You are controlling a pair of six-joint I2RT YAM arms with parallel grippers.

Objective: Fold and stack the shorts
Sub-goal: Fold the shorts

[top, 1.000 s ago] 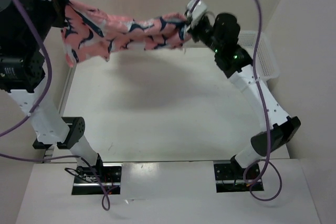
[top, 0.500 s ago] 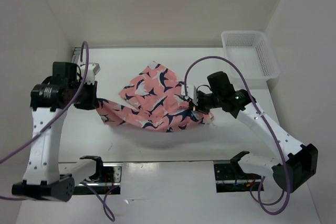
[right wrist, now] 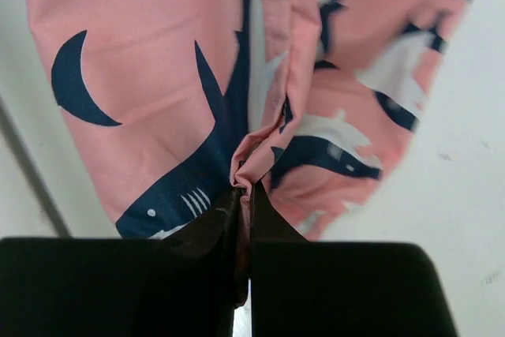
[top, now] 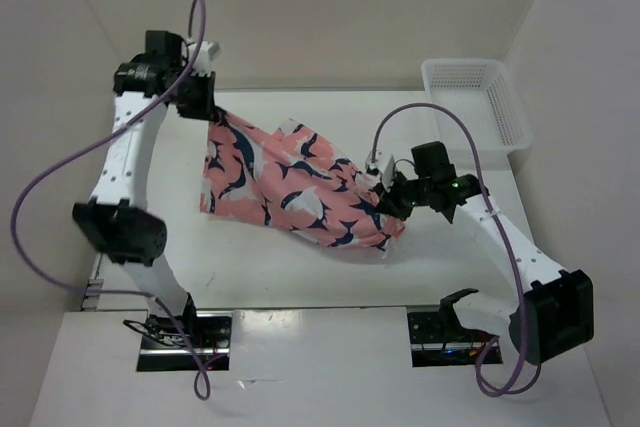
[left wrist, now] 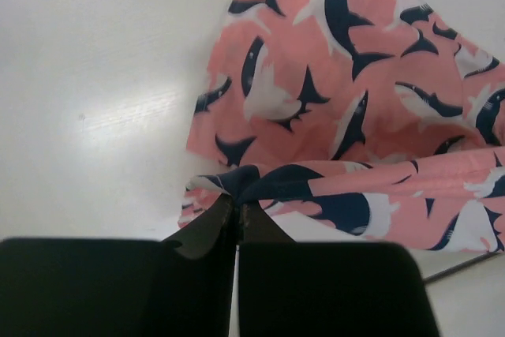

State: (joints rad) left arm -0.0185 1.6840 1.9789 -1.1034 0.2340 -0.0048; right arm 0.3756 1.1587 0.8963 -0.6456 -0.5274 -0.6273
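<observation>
White table (top: 300, 277) is lying beneath both arms. Left gripper (left wrist: 235, 209) is pinching one corner of the shorts (top: 285, 192) with its fingers closed. Right gripper (right wrist: 243, 195) is clamping the opposite edge. Fabric is spanning between them, with a basket (top: 475, 97) well beyond the right fingers.

The top camera looks down from above and behind; both wrist cameras peer close at the shorts (top: 290, 192) (seen in all three).
</observation>
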